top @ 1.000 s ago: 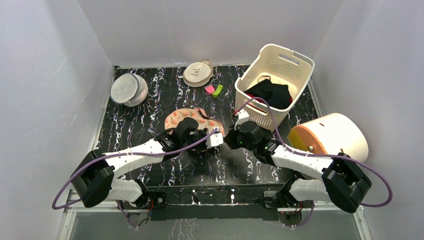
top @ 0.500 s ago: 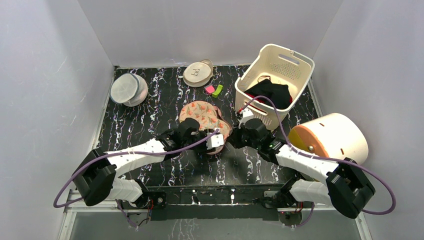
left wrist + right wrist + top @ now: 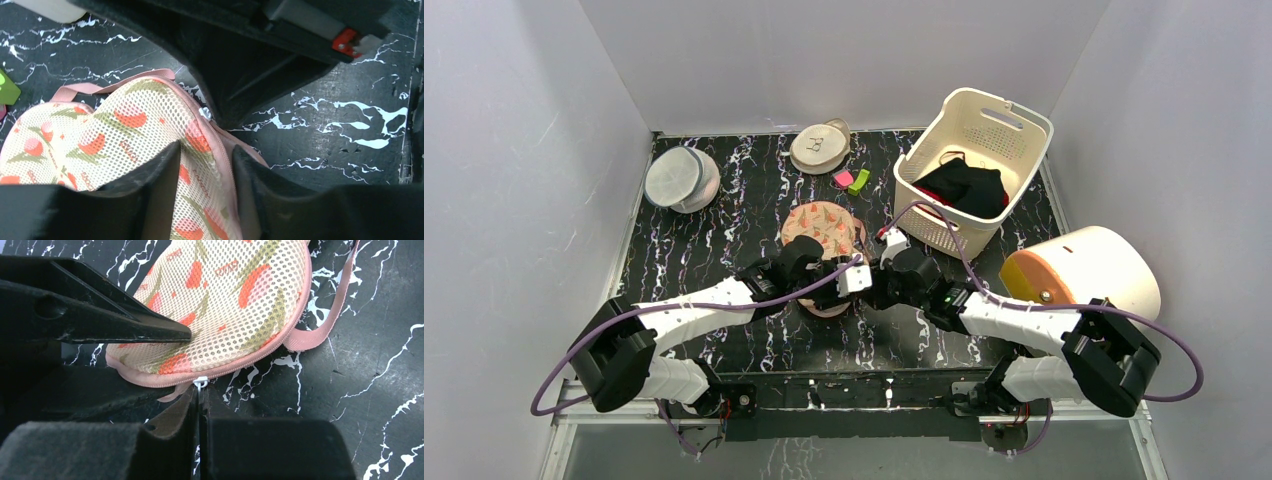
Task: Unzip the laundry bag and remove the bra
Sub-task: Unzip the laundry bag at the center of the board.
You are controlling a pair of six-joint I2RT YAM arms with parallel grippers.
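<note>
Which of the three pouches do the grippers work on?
The red-and-green printed pouch, mid-table: left gripper is closing around its edge, right gripper pinches its zipper pull. The grey pouch and beige pouch lie untouched behind.

Beige mesh laundry bag (image 3: 240, 300) with red-green prints, pink trim

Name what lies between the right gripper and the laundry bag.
A white zipper pull, from the laundry bag's pink seam into the shut right gripper; right wrist view shows it.
</note>
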